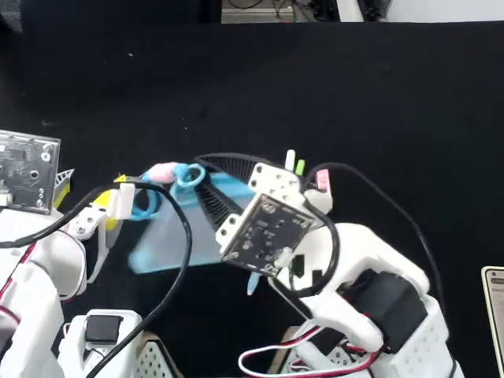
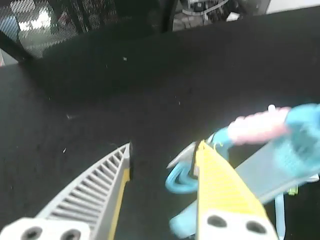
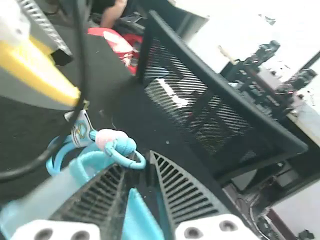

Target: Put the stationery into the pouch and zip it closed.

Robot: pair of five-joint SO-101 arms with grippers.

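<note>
1. Above the black table [image 1: 354, 94], near its middle: the pale blue pouch [image 1: 169, 236], held up in the air, one end tucked under the right arm's wrist.
2. At the pouch's other end, on the side away from the arms' bases: a blue cord loop [image 1: 143, 206] tied to a pink bead [image 1: 164, 171], both beside the pouch's corner.
3. As for the right gripper [image 3: 142, 162]: clamped on the pouch's upper edge. Dark ribbed fingers [image 3: 190, 200] almost meeting at the tips, with pale blue material pinched in the narrow gap. Tips just beside the pink bead [image 3: 107, 140] and the knot of the cord.
4. As for the left gripper [image 2: 164, 147]: half open over the table with nothing held. A grey ribbed finger [image 2: 95, 192] on one side and a yellow finger [image 2: 220, 192] on the other.
5. Against the inner side of the yellow finger: the cord loop [image 2: 175, 182]. Touching or only overlapping, impossible to tell.
6. Past the right arm's wrist, at the pouch's covered end: thin white and green ends of stationery [image 1: 300, 166], sticking out side by side. Inside the pouch or merely behind it, impossible to tell.
7. Zip line hidden by the right arm; open or closed, impossible to tell.
</note>
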